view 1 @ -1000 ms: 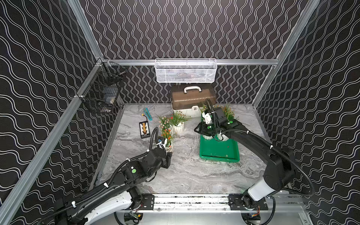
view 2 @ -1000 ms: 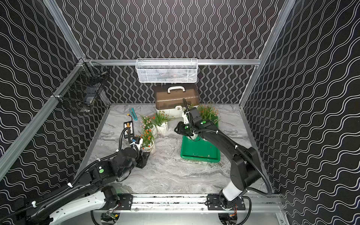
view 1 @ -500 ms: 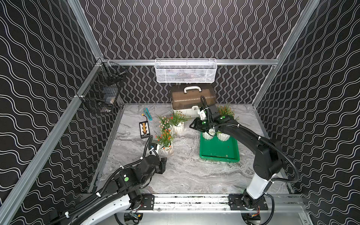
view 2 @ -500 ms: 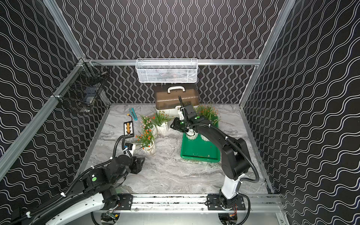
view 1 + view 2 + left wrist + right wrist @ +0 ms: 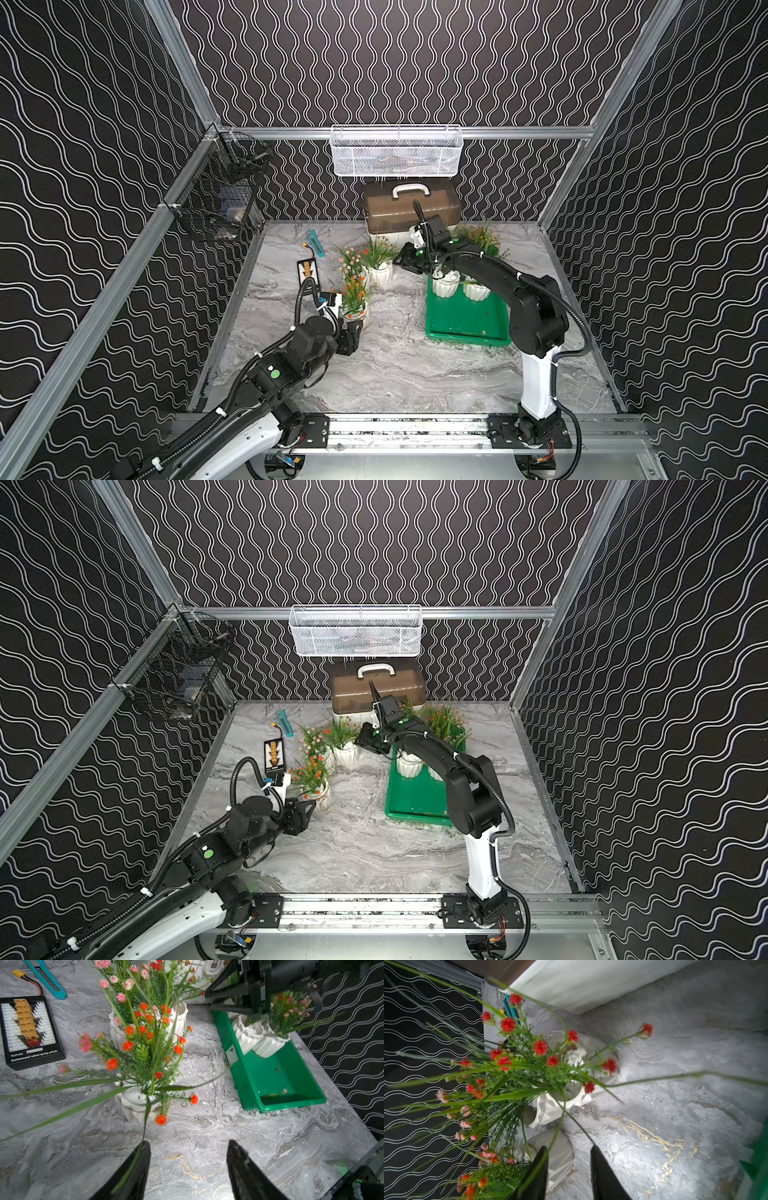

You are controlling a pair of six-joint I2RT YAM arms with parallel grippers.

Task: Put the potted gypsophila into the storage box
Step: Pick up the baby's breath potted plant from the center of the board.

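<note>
A grey marbled counter (image 5: 395,374) sits inside a booth with black, wavy-lined walls. Two black robot arms reach in from the near edge.

The storage box (image 5: 465,338), a shallow bright-green tray, lies on the right half of the counter. Two of the potted gypsophila (image 5: 445,286) stand touching at its far end. Behind them is more green and orange-red foliage, partly hidden by the right arm. Whether a third pot stands there cannot be told.

Three more plants cluster on the bare counter to the left of the box. A red-flowered plant (image 5: 380,266) is farthest back, with a pink-flowered plant (image 5: 351,259) just beside it. An orange-flowered plant (image 5: 355,297) is nearest the front.

The left claw (image 5: 188,1142) is open and empty, its dark fingers spread well above the counter just in front of the orange-flowered plant. A long grass blade drapes across one finger.

The right claw (image 5: 569,1147) hangs near the box's far left corner, just beside the red-flowered plant. Its fingers stand apart and grip nothing, and a grass blade crosses one of them.

A white case with a brown lid (image 5: 411,208) stands at the back. A white mesh basket (image 5: 397,151) hangs above it, and a black wire basket (image 5: 224,195) hangs on the left wall. A teal utility knife (image 5: 316,243) and a black charging plate (image 5: 307,270) lie at the far left of the counter.
</note>
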